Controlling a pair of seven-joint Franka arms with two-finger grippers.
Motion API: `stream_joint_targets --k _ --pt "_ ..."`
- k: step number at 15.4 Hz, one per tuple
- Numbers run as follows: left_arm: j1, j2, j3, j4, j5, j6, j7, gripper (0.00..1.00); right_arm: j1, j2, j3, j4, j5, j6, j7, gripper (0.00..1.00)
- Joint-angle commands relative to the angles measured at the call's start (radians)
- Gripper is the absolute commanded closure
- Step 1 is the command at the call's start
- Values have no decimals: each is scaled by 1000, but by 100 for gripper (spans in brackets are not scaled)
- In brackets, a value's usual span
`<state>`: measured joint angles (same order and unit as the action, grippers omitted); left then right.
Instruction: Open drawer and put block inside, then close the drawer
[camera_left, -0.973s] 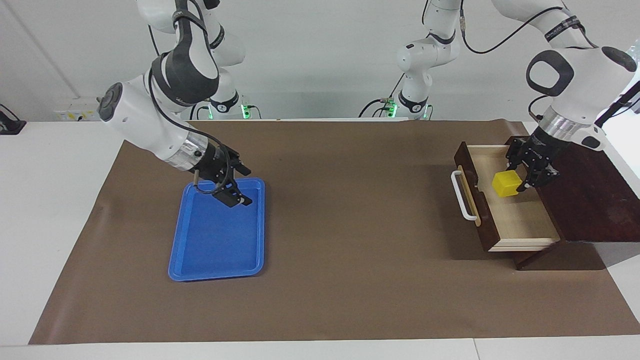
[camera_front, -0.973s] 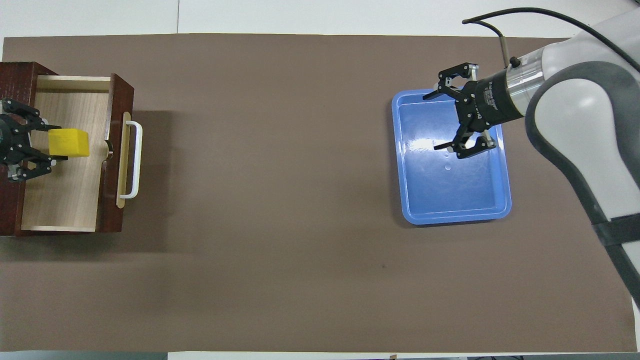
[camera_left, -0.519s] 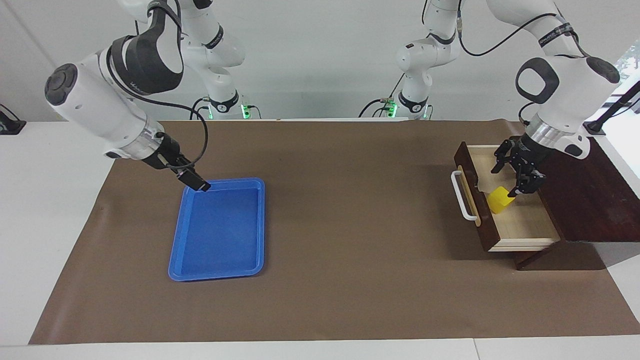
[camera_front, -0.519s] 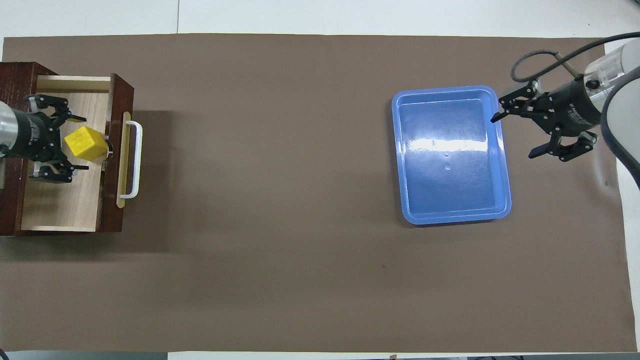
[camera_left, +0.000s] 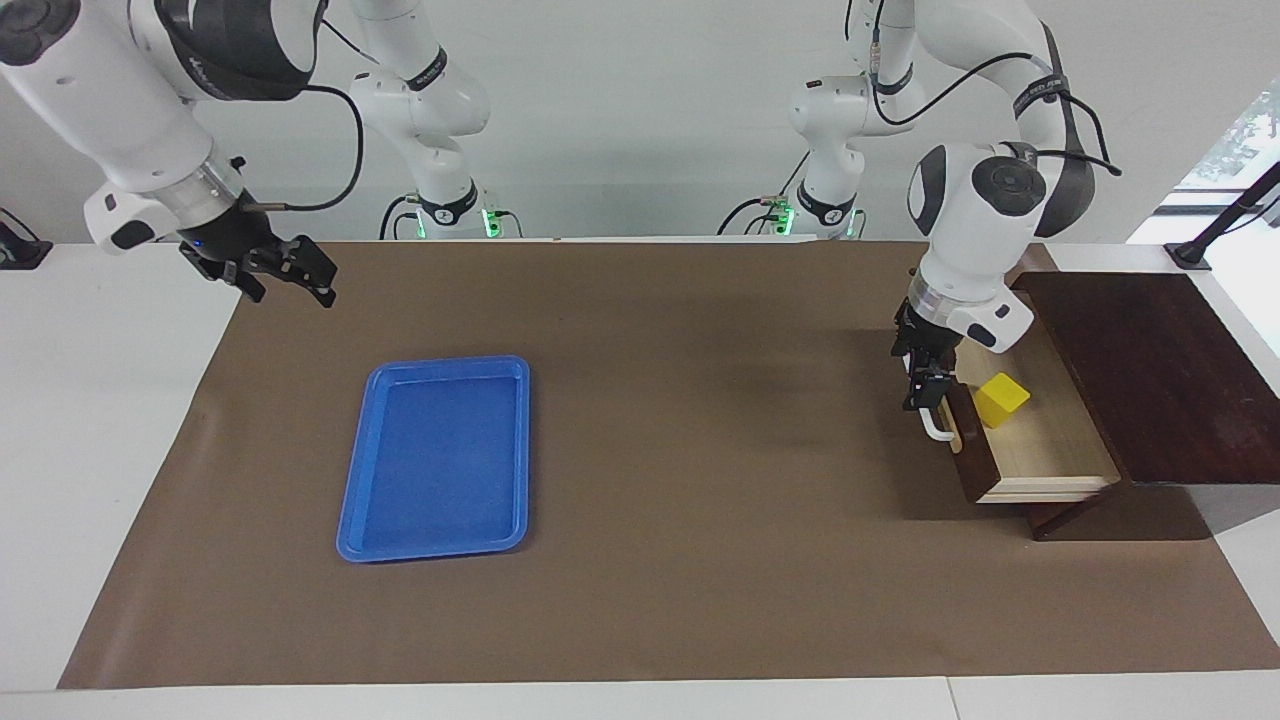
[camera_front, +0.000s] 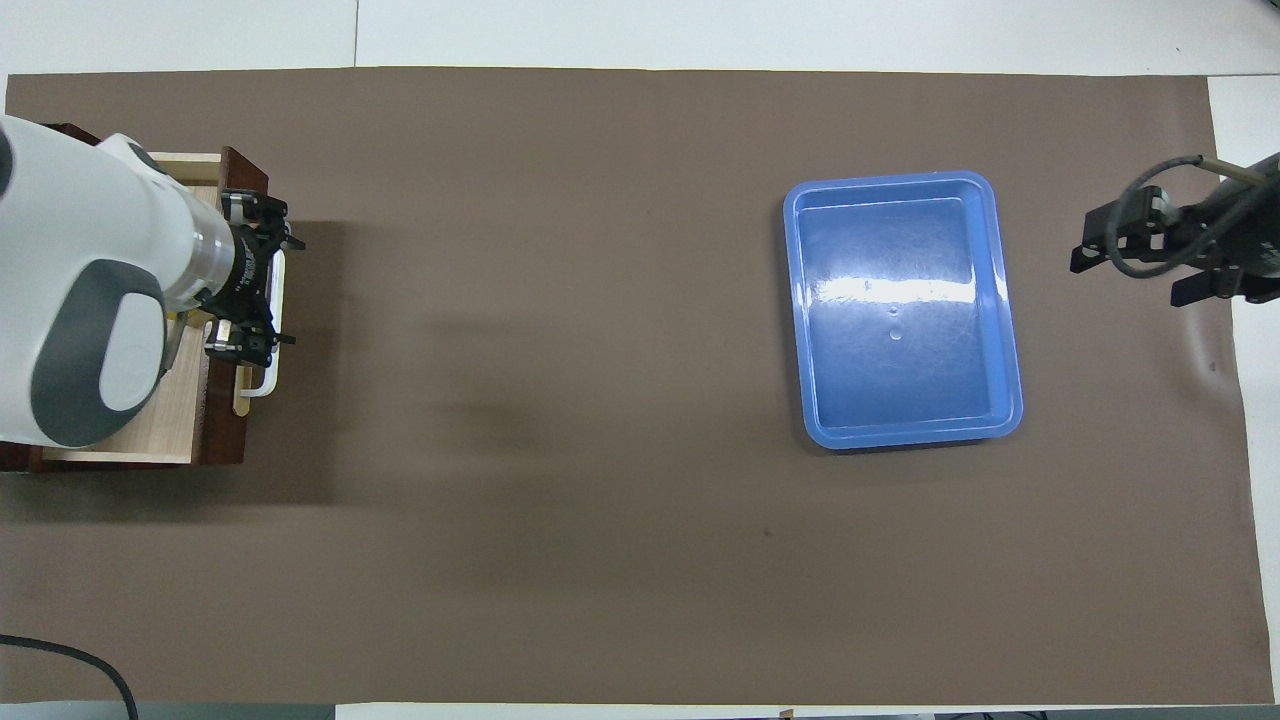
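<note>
Resting on the pale light-wood floor of the pulled-out dark brown wooden drawer (camera_left: 1040, 440) is the small bright yellow cube block (camera_left: 1001, 398), free of any grip and lying just inside the drawer's front panel. The drawer sticks out of a dark wooden box (camera_left: 1150, 380) at the left arm's end of the table (camera_left: 700, 600), near the corner farthest from the robots, and it faces the table's middle. The left hand (camera_left: 922, 390) hangs at the drawer's front, right at the white bar handle (camera_left: 938, 432) on its tan strip; its fingers point down, spread apart, and whether they touch the handle cannot be told. In the overhead view the left arm's white body covers most of the drawer and hides the block.

A blue plastic rectangular tray (camera_left: 360, 500) lies flat on the brown table covering toward the right arm's end, holding nothing. The right hand (camera_left: 290, 280) is moving, raised over the edge of the brown covering at the right arm's end, its fingers spread with nothing between them. No brand marks, labels or writing can be read on anything.
</note>
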<state>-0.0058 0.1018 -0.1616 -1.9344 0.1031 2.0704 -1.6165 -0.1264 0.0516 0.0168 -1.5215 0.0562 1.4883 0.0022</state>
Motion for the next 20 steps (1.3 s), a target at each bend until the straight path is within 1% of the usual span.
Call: stream_joint_targets --k 1,3,4,6,8,9,11,12,14,15,16,18,20 --pt "98 -14 5 -22 33 34 139 0 -16 -79 18 -31 -70 -28 -143 0" --pt "153 -8 5 -2 91 33 214 0 -19 -85 18 -31 -87 -23 -261 0" --pt "180 2 5 12 102 36 240 0 -27 -85 20 -41 -97 4 -295 0" --pt "237 12 5 31 106 37 306 0 -29 -87 23 -77 -96 67 -280 0" --pt "282 10 5 31 106 42 363 0 -36 -75 25 -88 -93 82 -220 0" --pt "291 12 4 31 106 43 377 0 -36 -70 25 -97 -91 89 -202 0" --pt "274 10 2 37 101 53 417 0 -32 -76 28 -121 -91 90 -165 0" --pt "270 -5 -6 37 98 33 417 0 -33 -78 31 -124 -91 87 -160 0" --pt "225 -34 -15 46 78 -2 421 0 -36 -78 32 -123 -84 66 -153 0" --pt "213 -45 -16 72 49 -65 435 0 -38 -78 32 -118 -78 60 -143 0" --pt "201 -56 -25 107 11 -161 502 0 -38 -76 32 -115 -75 47 -142 0" --pt "158 -79 -27 182 -52 -316 738 0 -38 -78 32 -115 -73 33 -140 0" --pt "122 -94 -27 236 -57 -467 922 0 -38 -78 32 -112 -73 23 -140 0"
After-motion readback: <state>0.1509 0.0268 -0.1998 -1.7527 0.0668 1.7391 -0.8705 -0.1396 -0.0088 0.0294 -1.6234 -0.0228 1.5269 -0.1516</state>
